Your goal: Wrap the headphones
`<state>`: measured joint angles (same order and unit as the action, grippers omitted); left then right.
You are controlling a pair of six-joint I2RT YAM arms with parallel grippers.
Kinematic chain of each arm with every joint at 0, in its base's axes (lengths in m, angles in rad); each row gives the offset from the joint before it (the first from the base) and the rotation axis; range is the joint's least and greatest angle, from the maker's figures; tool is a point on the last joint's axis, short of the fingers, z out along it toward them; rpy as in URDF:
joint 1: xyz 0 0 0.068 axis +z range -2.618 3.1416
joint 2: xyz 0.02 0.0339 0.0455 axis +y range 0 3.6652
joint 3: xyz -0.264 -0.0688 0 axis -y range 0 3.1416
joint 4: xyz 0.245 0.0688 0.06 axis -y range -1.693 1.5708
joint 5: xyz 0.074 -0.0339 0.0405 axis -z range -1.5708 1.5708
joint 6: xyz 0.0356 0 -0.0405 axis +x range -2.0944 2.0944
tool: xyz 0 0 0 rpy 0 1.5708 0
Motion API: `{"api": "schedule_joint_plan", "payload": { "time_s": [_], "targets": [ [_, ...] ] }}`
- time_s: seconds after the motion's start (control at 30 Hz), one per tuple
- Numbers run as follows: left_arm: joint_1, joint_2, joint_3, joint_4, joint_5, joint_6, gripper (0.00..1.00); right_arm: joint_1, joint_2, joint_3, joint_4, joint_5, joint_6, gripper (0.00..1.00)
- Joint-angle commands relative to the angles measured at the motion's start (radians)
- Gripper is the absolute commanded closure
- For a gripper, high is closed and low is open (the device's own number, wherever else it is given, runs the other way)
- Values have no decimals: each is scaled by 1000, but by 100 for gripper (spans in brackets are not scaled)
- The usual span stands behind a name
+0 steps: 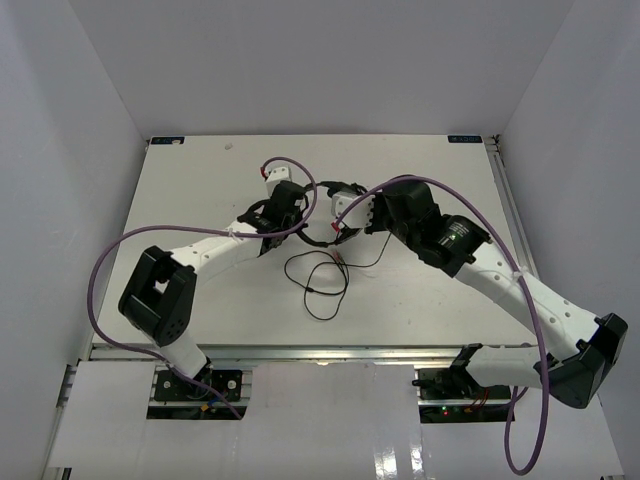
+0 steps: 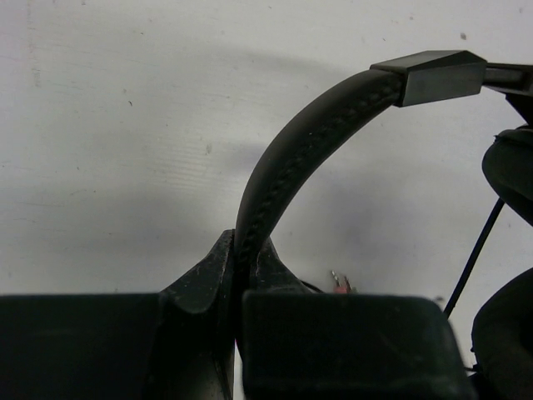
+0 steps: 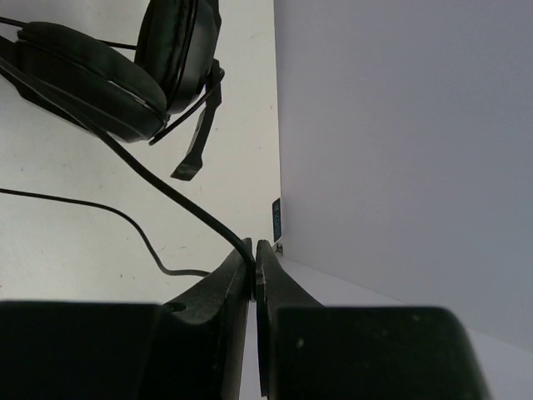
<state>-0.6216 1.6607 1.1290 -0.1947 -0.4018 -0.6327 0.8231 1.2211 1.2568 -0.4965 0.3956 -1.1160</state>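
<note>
Holds headphones (image 3: 92,62) at the middle of the table (image 1: 200,180): clamps headband (image 2: 291,142) in left gripper (image 2: 237,258), pinches cord (image 3: 166,187) in right gripper (image 3: 252,250). Risks cord slipping from the thin pinch, or slack loops snagging, if pulled taut during winding.

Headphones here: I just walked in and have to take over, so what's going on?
Two robot arms are wrapping the headphones. The left tool is shut on the headband. The right tool pinches the thin cord. Most of the cord lies in loose loops on the table, not yet wound.
</note>
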Motion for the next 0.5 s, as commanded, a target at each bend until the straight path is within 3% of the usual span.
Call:
{"api": "schedule_joint_plan", "payload": {
  "time_s": [0.0, 0.47],
  "targets": [
    [-9, -123, -33, 80, 111, 144, 100, -40, -33, 39, 4, -48, -20, 90],
    [-38, -158, -90, 76, 464, 353, 100, -99, 0, 37, -4, -264, 37, 89]
  ]
}}
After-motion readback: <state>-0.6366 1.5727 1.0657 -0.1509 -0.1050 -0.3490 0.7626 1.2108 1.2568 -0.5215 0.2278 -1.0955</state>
